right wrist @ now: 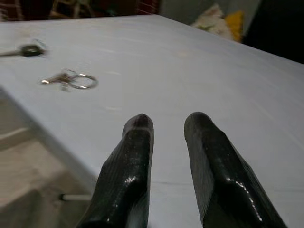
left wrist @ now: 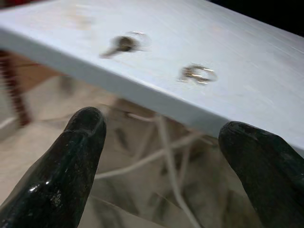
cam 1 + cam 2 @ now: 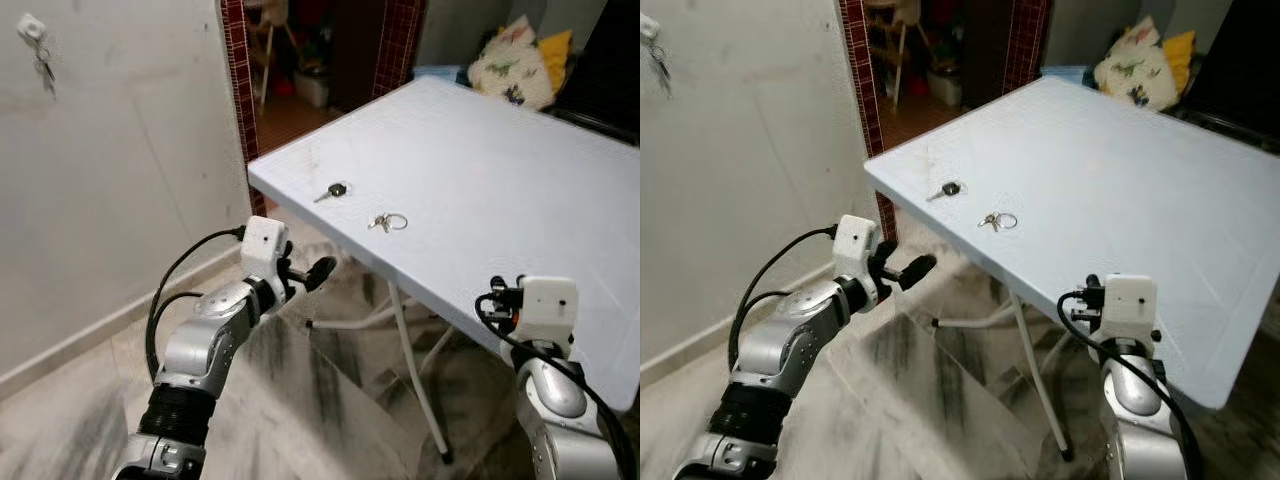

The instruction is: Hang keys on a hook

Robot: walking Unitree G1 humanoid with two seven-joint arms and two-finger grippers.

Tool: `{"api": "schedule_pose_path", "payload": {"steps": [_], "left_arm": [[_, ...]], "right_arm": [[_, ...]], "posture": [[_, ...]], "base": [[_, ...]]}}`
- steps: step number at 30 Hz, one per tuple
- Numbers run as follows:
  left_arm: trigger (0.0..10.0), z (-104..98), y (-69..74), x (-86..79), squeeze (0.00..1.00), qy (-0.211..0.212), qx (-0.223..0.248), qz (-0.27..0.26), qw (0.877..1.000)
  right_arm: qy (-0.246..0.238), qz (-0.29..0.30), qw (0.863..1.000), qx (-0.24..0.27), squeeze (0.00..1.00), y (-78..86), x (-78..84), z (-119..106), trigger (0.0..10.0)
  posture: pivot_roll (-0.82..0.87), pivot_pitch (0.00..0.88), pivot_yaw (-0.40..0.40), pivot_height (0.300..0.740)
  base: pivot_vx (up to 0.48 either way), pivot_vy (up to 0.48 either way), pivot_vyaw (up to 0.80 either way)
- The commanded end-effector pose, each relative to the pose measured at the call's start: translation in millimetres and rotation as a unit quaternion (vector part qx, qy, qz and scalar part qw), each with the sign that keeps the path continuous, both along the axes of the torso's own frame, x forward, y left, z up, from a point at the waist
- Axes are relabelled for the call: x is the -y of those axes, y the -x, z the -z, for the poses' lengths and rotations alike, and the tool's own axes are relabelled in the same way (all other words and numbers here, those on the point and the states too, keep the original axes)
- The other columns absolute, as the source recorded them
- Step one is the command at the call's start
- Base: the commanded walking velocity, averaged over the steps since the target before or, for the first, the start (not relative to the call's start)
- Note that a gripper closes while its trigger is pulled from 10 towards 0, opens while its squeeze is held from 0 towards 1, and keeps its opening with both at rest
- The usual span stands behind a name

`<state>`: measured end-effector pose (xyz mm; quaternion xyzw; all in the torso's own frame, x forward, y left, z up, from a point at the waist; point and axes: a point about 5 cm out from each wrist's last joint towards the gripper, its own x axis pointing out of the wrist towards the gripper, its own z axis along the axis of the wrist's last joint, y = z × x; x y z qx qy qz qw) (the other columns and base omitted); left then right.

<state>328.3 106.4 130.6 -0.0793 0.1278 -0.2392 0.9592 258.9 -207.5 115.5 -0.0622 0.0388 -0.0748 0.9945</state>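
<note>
We stand at the near corner of a pale blue folding table (image 3: 520,170) with both arms raised and nothing held. Two sets of keys lie near the table's near-left edge: a dark-headed key (image 3: 332,191) closer to the corner, and a key ring (image 3: 388,222) with small keys on it a little further along the edge towards our right arm.

Our left gripper (image 3: 305,275) hovers above and just outside the table edge, its two fingers spread wide apart. Seen from its wrist, both keys lie ahead of it and lower down, over the lip of the table, with the dark-headed key off to one side and the key ring nearer the middle of the gap. Our right gripper (image 1: 166,128) sits above the table top with its fingers a small gap apart, clamping nothing; from it the key ring lies ahead and off towards the left arm, well apart.

The dark-headed key's long axis runs at an angle to the table edge, its blade pointing towards the corner. The left arm looks the nearer of the two, though it must reach in over the edge first.

The hook (image 3: 32,28) is on the wall far to the left and above the left gripper, and a set of keys (image 3: 44,70) already hangs from it.
</note>
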Motion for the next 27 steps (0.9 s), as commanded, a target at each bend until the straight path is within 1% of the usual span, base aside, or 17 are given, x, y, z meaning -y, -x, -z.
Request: {"api": "schedule_pose_path", "payload": {"steps": [1, 7, 11, 13, 15, 17, 20, 27], "left_arm": [[10.0, -3, -0.2, 2.1, 0.0, 0.006, 0.005, -0.008, 1.0], [10.0, -2, -1.4, 1.0, 0.0, 0.009, 0.001, -0.021, 1.0], [10.0, -1, -3.0, -1.4, 0.0, 0.015, -0.008, -0.035, 0.999], [10.0, 0, -3.1, -2.6, 0.0, 0.012, -0.009, -0.037, 0.999], [10.0, 0, -3.1, -2.9, 0.0, 0.012, -0.009, -0.038, 0.999], [10.0, 1, -2.3, -2.0, 0.0, 0.019, -0.01, -0.036, 0.999], [10.0, 1, -1.2, -1.6, 0.0, 0.017, -0.011, -0.036, 0.999], [10.0, 3, -0.3, -1.3, 0.0, 0.017, -0.013, -0.036, 0.999]], "right_arm": [[0.0, 0.005, 1.0, 0.006, 0.0, -3.6, 1.6, -6, 10.0], [-0.003, 0.001, 1.0, 0.009, 0.0, -6.4, -2.5, -8, 10.0], [-0.007, -0.006, 1.0, 0.01, 0.0, -7.0, -8.7, -7, 10.0], [-0.002, -0.023, 1.0, 0.014, 0.0, -7.7, -15.2, -8, 10.0], [0.0, -0.027, 1.0, 0.014, 0.0, -7.8, -17.2, -9, 10.0], [0.001, -0.039, 0.999, 0.016, 0.0, -8.7, -23.1, -10, 10.0], [0.005, -0.046, 0.999, 0.018, 0.0, -9.1, -26.0, -10, 10.0], [0.008, -0.05, 0.999, 0.019, 0.0, -9.9, -27.0, -11, 10.0]], "posture": [[-0.01, 0.0, 0.017, 0.74], [-0.01, 0.0, 0.015, 0.74], [-0.01, 0.0, 0.013, 0.74], [-0.01, 0.0, 0.013, 0.74], [-0.01, 0.0, 0.013, 0.74], [-0.01, 0.0, 0.012, 0.74], [-0.01, 0.0, 0.011, 0.74], [-0.01, 0.0, 0.011, 0.74]], "base": [[0.0, 0.0, 0.0], [0.0, 0.0, 0.0], [0.0, 0.0, 0.0], [0.0, 0.0, 0.0], [0.0, 0.0, 0.0], [0.309, 0.0, 0.0], [0.339, 0.0, 0.0], [0.356, 0.0, 0.0]]}}
